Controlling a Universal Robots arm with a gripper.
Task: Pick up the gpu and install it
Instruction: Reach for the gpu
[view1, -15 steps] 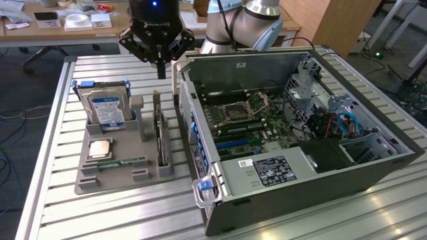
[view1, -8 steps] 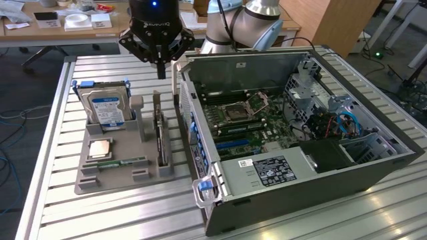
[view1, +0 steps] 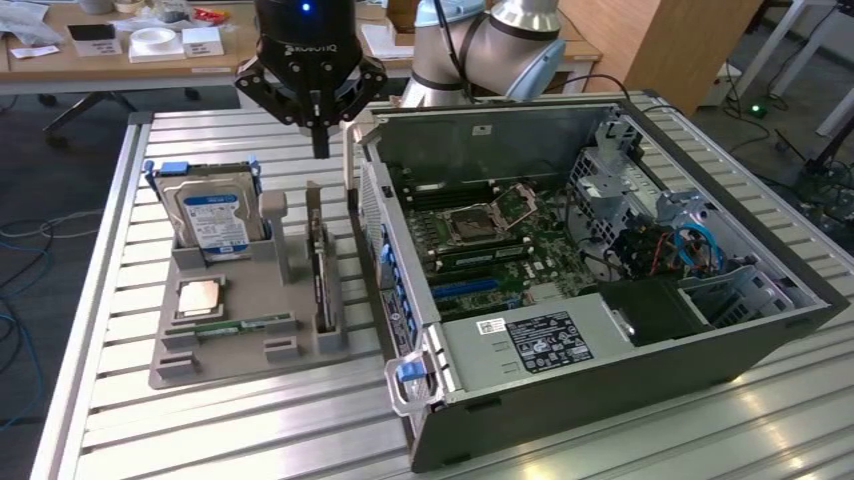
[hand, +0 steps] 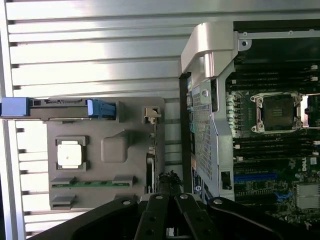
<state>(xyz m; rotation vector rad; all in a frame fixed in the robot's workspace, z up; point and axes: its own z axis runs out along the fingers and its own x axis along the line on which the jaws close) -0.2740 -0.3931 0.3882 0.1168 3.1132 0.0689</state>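
Plainly not gripped yet: gpu (view1: 322, 285) standing on its long edge in a slot of the grey holder (view1: 214, 355), on the side nearest the open computer case (view1: 601, 410) and just beside the case wall. Hanging above the holder's far end, roughly in line with that slot: claw (view1: 320, 148), pinched fully shut, empty, well clear of the card. Elsewhere in the holder: hard drive (view1: 214, 215) upright, processor chip (view1: 200, 297) lying flat, memory stick (view1: 243, 324) next to it. All resting on a slatted metal tabletop (view1: 200, 430).

Likely trouble: landing on the card's top edge instead of straddling it, if lowered with the tips pressed together, and so jamming it down or tipping it. Little room on either flank, too, with a holder post one side and the case wall the other; easy to snag either on a slightly off-line approach. Thin and tall, so probably prone to swinging if pinched near one end rather than mid-length. Hard to judge how firmly seated in the slot.
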